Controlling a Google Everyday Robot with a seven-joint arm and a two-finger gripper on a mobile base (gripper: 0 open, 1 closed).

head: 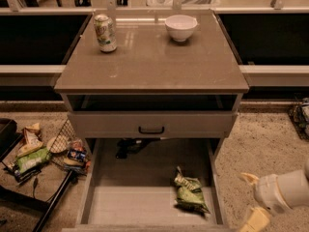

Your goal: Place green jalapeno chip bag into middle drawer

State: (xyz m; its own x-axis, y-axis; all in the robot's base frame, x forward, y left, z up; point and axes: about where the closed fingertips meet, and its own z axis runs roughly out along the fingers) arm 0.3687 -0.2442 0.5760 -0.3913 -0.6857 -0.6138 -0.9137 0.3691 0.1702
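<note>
The green jalapeno chip bag (189, 193) lies crumpled on the pale floor of the open middle drawer (125, 207), at its right side near the right wall. My gripper (252, 199) is at the lower right, outside the drawer and to the right of its wall. Its tan fingers (249, 179) are spread apart and hold nothing. It is clear of the bag.
A drink can (105, 32) and a white bowl (181, 27) stand on the cabinet top. The drawer front with a black handle (151, 129) is shut above the open drawer. Mixed snack wrappers (31, 153) and a wire basket (63, 139) lie on the floor at left.
</note>
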